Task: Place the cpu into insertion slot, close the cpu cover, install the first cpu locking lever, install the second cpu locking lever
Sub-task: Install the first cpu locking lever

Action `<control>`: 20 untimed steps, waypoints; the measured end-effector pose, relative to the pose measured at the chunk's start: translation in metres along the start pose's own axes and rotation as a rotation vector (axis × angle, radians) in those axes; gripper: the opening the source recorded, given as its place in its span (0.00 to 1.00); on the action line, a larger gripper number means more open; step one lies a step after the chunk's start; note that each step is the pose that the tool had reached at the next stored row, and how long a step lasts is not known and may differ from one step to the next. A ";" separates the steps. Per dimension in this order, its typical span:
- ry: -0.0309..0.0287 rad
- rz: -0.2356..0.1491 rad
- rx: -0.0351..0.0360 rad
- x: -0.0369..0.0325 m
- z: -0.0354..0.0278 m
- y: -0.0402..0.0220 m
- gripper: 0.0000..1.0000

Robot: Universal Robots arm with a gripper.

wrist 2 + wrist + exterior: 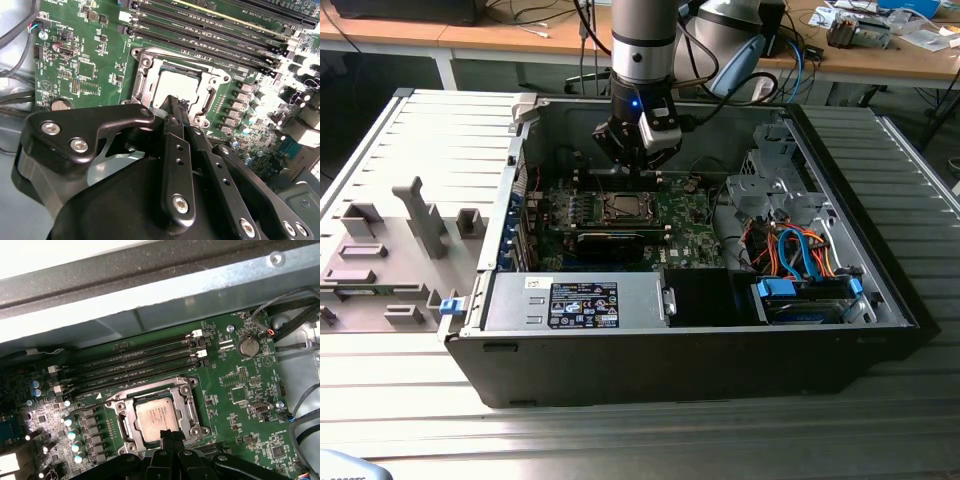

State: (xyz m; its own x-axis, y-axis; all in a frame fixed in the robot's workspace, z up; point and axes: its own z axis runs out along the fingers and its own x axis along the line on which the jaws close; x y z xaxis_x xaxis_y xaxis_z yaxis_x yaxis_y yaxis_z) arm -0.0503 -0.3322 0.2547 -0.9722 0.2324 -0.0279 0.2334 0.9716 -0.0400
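The cpu (172, 85) (157, 417) lies face up in the insertion slot (620, 207) on the green board inside the open computer case. The silvery cpu cover (186, 410) (150, 82) lies flat around it, and its window shows the chip's beige face. My gripper (172, 101) (167, 434) (636, 168) hangs just above one edge of the socket. Its black fingers are pressed together with nothing between them. The fingers hide the near rim of the socket in both wrist views. I cannot tell how the locking levers stand.
Long black memory slots (140, 360) run beside the socket, with a coin battery (248, 346) further off. The case's metal wall (150, 305) rises close behind. A power supply (580, 300) and orange and blue cables (800, 250) fill the case's front and the exterior view's right.
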 end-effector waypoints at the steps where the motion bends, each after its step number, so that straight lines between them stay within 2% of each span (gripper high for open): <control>1: -0.0001 -0.001 -0.0001 0.0000 0.0000 0.0000 0.11; 20: -0.0019 -0.048 -0.0014 0.0000 0.0000 0.0000 0.11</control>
State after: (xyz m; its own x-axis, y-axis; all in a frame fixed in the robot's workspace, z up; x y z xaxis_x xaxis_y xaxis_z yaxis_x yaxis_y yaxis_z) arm -0.0503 -0.3322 0.2547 -0.9822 0.1858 -0.0279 0.1868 0.9816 -0.0399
